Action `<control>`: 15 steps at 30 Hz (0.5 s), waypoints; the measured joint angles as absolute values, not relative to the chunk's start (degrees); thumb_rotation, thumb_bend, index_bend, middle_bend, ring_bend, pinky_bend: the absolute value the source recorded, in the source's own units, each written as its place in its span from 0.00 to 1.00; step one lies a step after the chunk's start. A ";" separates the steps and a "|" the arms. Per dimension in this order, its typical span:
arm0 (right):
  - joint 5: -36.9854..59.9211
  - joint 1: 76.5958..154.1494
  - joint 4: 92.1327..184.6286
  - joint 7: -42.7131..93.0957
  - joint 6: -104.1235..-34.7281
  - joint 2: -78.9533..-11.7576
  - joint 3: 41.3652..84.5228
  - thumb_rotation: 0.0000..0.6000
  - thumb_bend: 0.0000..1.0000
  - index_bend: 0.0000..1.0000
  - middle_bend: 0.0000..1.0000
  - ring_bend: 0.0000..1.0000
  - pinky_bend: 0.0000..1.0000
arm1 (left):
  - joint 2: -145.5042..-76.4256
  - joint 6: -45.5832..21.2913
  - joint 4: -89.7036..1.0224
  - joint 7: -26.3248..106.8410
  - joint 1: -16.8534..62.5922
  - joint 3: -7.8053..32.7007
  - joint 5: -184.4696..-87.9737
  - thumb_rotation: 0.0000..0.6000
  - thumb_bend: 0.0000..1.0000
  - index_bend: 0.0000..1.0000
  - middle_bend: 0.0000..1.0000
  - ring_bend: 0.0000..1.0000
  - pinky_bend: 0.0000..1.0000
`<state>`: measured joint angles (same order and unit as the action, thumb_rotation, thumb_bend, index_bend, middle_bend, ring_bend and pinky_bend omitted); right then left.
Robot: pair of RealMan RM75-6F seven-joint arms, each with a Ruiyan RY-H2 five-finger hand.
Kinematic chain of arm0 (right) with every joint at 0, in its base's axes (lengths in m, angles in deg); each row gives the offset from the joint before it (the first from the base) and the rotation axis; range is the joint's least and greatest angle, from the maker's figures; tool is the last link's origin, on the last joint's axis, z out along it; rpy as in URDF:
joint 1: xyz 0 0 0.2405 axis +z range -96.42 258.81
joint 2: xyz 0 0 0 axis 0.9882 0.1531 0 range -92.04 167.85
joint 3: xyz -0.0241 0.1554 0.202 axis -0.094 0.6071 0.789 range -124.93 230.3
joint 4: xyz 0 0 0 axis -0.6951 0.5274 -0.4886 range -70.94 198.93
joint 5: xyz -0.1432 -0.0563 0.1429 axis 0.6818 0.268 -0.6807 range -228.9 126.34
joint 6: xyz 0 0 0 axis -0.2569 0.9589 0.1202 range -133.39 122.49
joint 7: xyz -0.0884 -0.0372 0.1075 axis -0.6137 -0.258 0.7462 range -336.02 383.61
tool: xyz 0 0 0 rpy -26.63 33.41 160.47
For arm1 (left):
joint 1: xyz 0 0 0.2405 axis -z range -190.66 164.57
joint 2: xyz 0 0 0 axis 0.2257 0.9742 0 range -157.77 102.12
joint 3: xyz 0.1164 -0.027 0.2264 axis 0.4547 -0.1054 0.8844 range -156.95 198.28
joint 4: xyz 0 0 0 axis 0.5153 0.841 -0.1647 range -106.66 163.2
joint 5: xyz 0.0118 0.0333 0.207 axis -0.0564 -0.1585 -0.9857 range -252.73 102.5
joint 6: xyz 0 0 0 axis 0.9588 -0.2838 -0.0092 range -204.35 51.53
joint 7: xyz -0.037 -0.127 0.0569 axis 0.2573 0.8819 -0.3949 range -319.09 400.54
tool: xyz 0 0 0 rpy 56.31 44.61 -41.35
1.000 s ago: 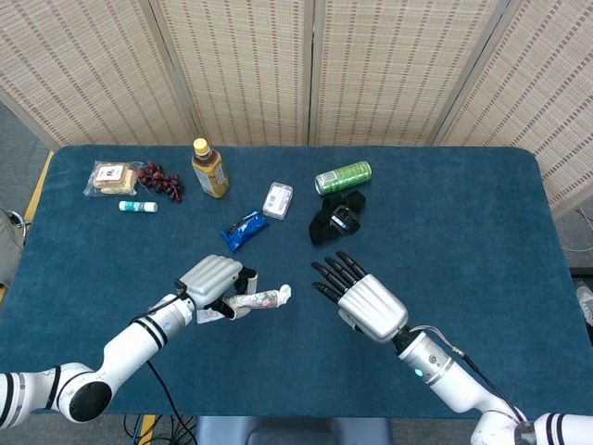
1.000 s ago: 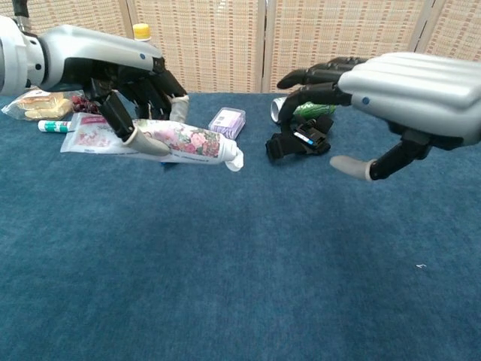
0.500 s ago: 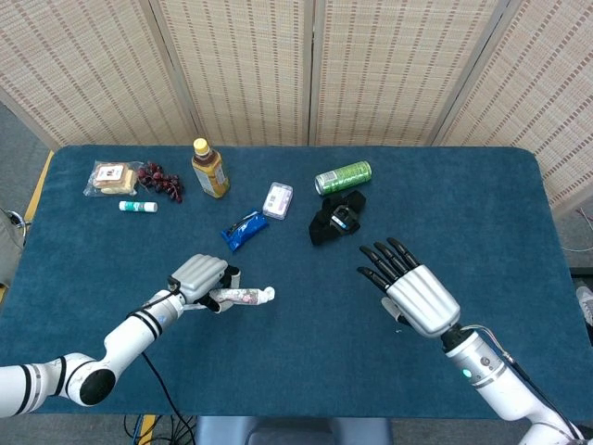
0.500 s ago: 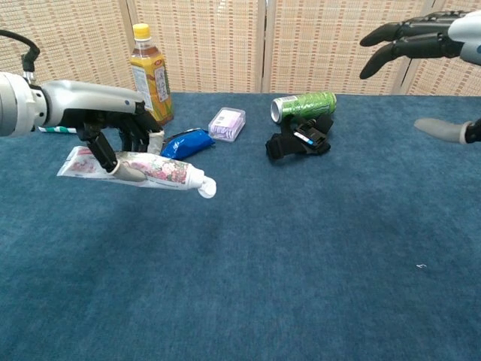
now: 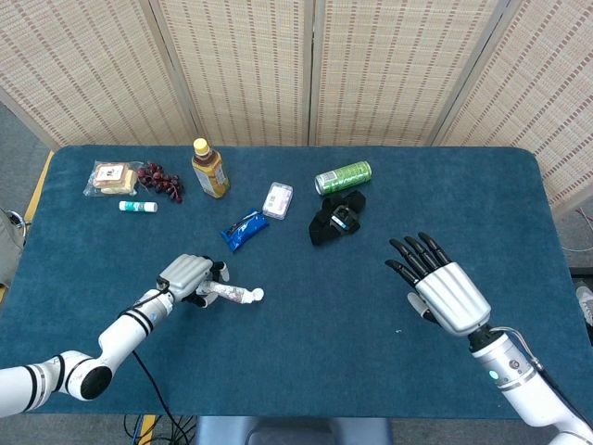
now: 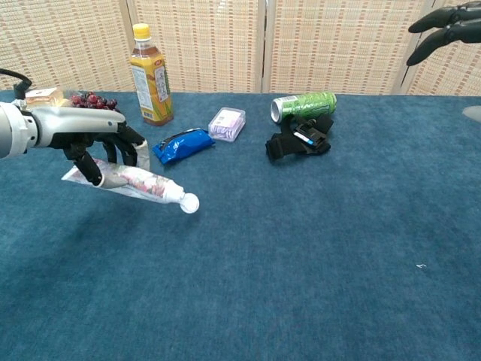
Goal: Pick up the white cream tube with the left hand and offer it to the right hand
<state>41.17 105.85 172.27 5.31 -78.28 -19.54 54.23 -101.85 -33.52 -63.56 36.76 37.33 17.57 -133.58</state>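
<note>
My left hand (image 5: 188,277) (image 6: 101,147) grips the white cream tube (image 5: 229,293) (image 6: 137,186), a flower-printed tube with a white cap. The tube points to the right, cap end tilted down, low over the blue table at the front left. My right hand (image 5: 443,290) is far off at the front right, fingers spread, holding nothing. In the chest view only its dark fingertips (image 6: 443,30) show at the top right corner.
Across the back stand a tea bottle (image 5: 209,169), a green can (image 5: 343,176) lying down, a black strap bundle (image 5: 335,219), a small purple box (image 5: 277,199), a blue wrapper (image 5: 245,229), grapes (image 5: 159,179), a packaged snack (image 5: 112,176) and a small stick (image 5: 137,207).
My left hand has carried the tube back to the left and lower, away from the middle. My right hand has drawn away to the right and risen, widening the gap between the hands.
</note>
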 measured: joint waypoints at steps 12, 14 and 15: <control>40.66 102.38 170.20 8.87 -81.11 -16.35 54.16 1.00 0.33 0.23 0.06 0.00 0.00 | -96.87 -26.67 -68.87 38.48 32.21 17.55 -138.04 1.00 0.36 0.25 0.32 0.17 0.22; 40.02 101.68 169.82 9.55 -81.56 -15.79 54.11 1.00 0.33 0.23 0.05 0.00 0.00 | -95.87 -23.68 -69.90 38.83 30.42 17.66 -139.28 1.00 0.36 0.25 0.32 0.17 0.22; 39.81 101.35 169.60 9.96 -81.76 -15.58 54.08 1.00 0.33 0.23 0.05 0.00 0.00 | -95.17 -21.48 -70.57 39.03 29.08 17.79 -140.20 1.00 0.36 0.25 0.32 0.17 0.22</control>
